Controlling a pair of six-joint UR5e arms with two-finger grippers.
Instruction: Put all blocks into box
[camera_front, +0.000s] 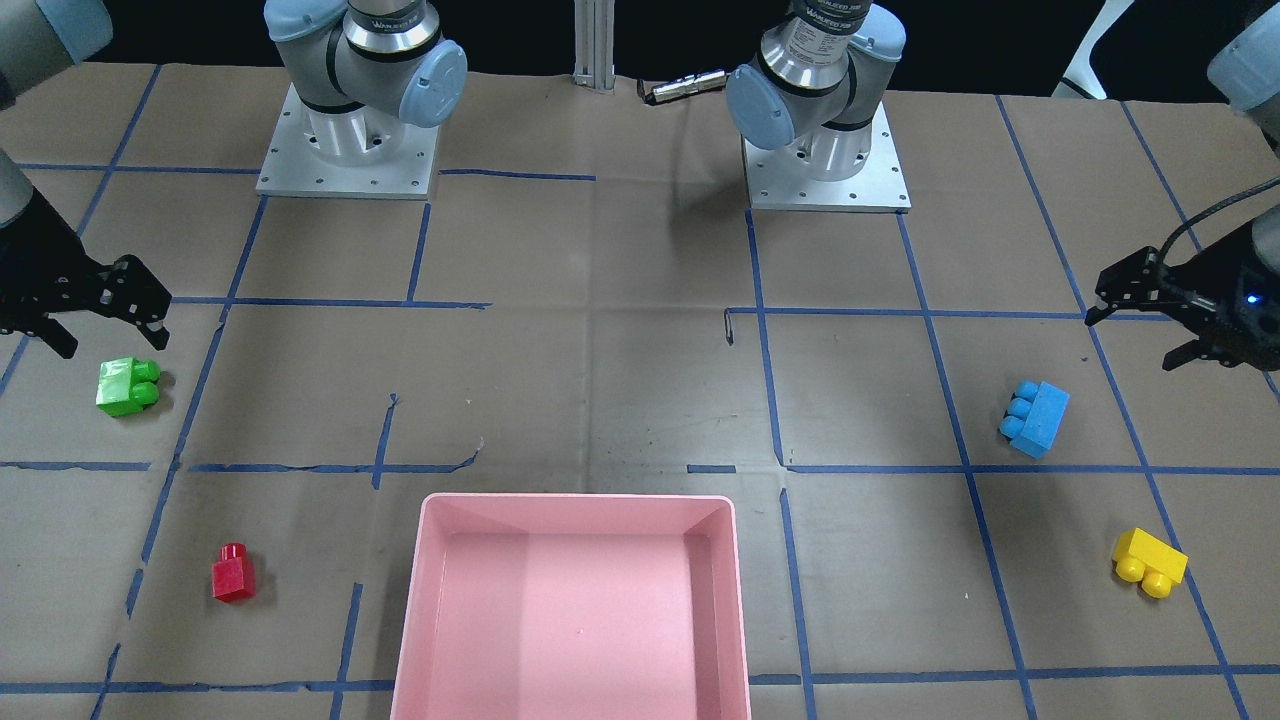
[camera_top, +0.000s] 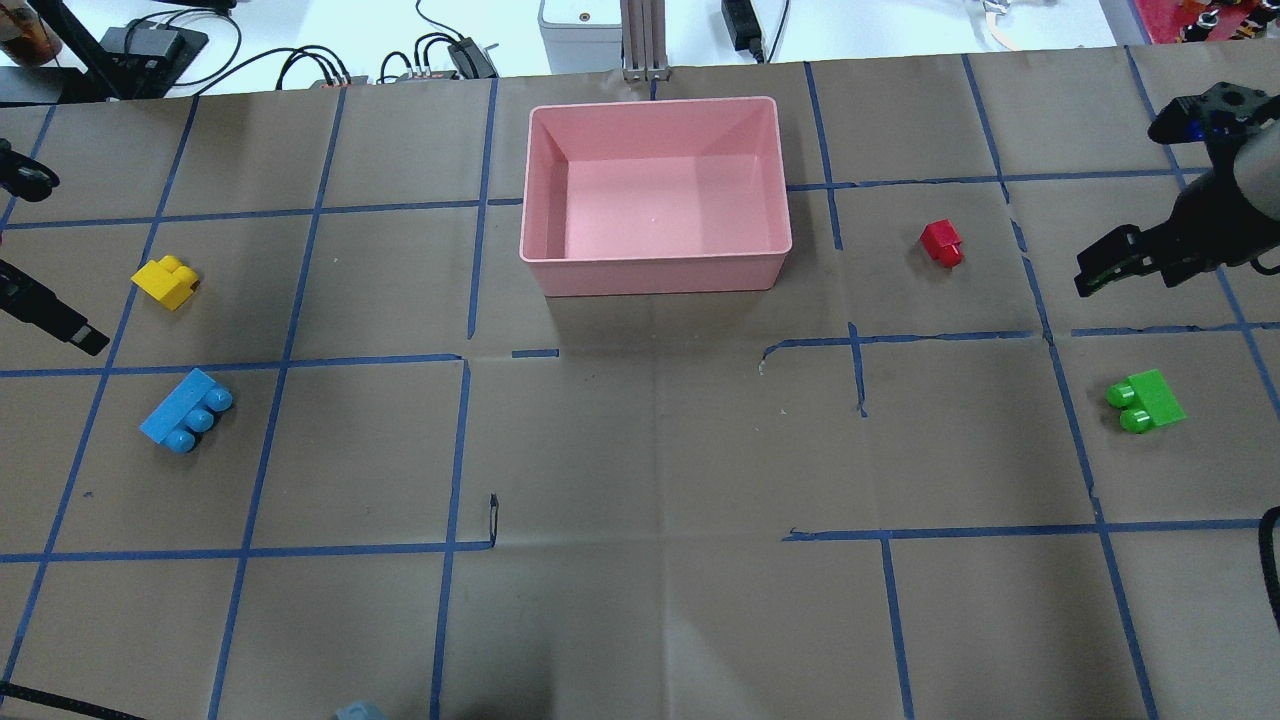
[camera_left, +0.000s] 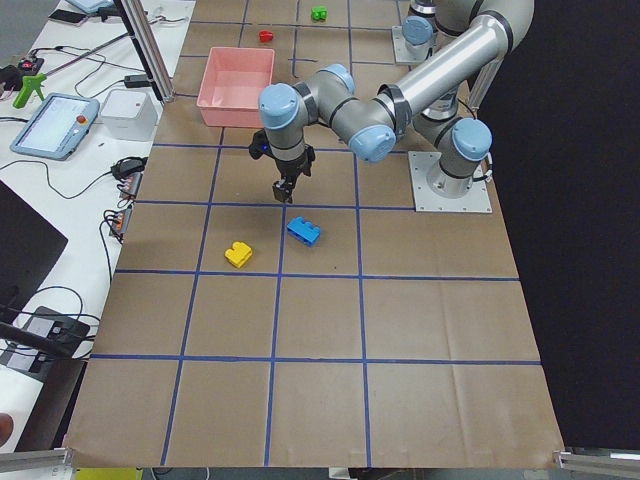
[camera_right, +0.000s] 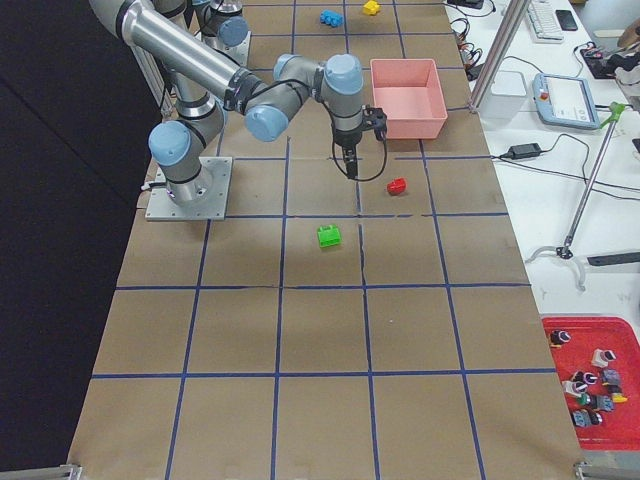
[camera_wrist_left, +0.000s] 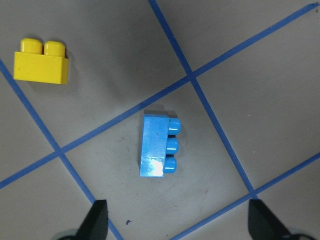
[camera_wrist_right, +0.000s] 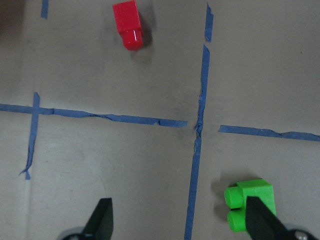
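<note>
Arm collar (camera_front: 820, 45) lettering blurs, unreadable. Glossy pink box (camera_top: 655, 270) sits at the bench edge opposite the robot; left gripper (camera_wrist_left: 177, 220) and right gripper (camera_wrist_right: 177, 220) gape wide, unladen

One camera looks down from behind the robot (camera_front: 350, 130), one faces it across the desk (camera_top: 640, 620), one sits at each end. Two wrist cameras hang close over it. The four far views all share the pink box (camera_top: 655, 275).
</note>
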